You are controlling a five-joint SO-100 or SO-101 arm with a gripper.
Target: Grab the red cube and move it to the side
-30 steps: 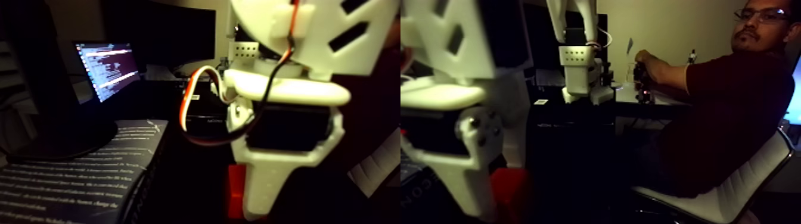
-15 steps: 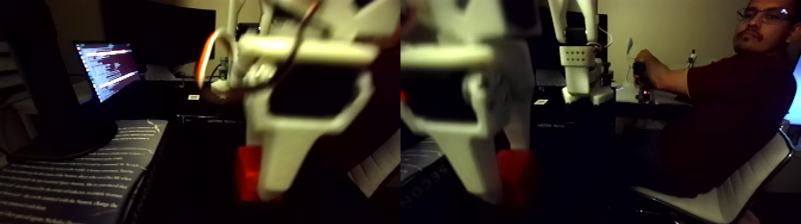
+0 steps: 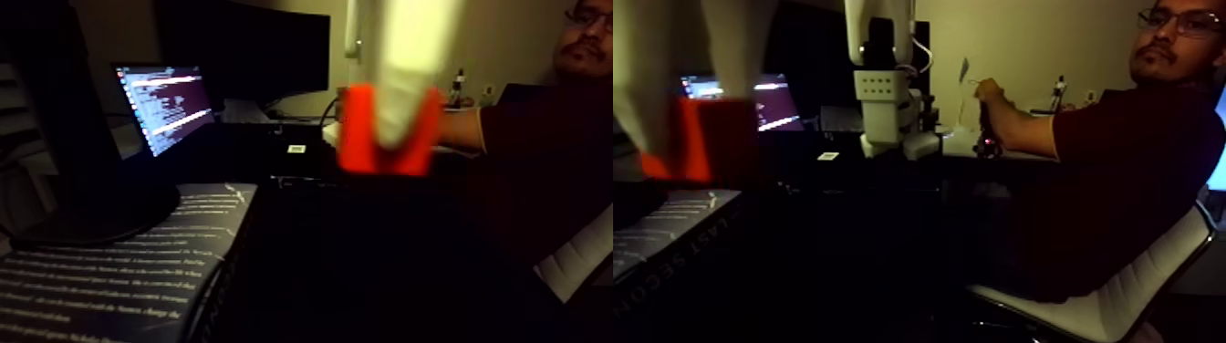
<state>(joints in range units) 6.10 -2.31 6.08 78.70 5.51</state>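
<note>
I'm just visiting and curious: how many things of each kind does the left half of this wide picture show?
Red cube: 1
White gripper: 1
Lit laptop screen: 1
Dark monitor: 1
Printed book: 1
Person: 1
Total: 6

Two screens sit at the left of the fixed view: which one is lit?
The small laptop screen, tilted and showing lines of text. The larger monitor behind it, further right, is dark.

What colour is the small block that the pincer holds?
Bright red-orange; the small solid block shows best in the fixed view's left half.

white claw (image 3: 399,128) gripping red cube (image 3: 360,137), raised above dark table (image 3: 365,265)
</note>
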